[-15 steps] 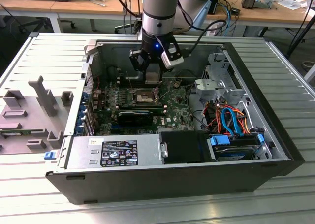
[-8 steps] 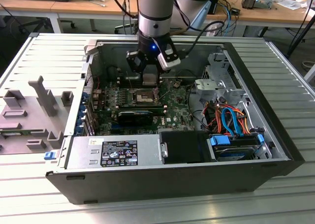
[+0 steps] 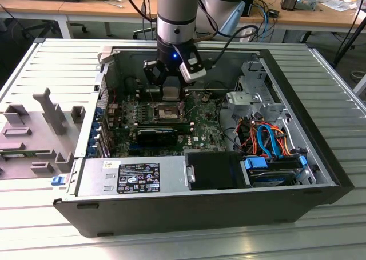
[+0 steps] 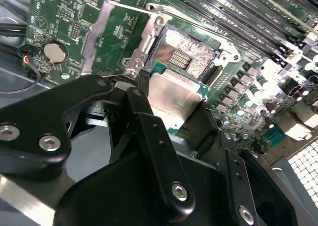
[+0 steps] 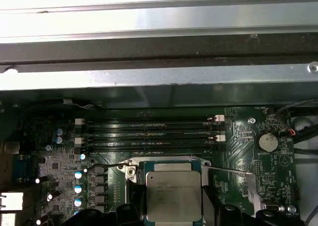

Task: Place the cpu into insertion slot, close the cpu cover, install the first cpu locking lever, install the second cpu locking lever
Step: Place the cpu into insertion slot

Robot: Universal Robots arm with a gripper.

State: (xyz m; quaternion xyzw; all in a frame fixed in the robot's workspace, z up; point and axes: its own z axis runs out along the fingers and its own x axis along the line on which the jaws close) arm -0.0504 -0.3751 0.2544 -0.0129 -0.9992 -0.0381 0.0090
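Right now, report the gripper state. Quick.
Gripper: shut on the cpu, which it holds by its edges close to the uncovered insertion slot.

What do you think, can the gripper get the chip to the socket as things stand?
Probably yes: the gripper holds the chip close to the open socket, the cover stands tilted up off it, and nothing I can see lies between chip and socket.
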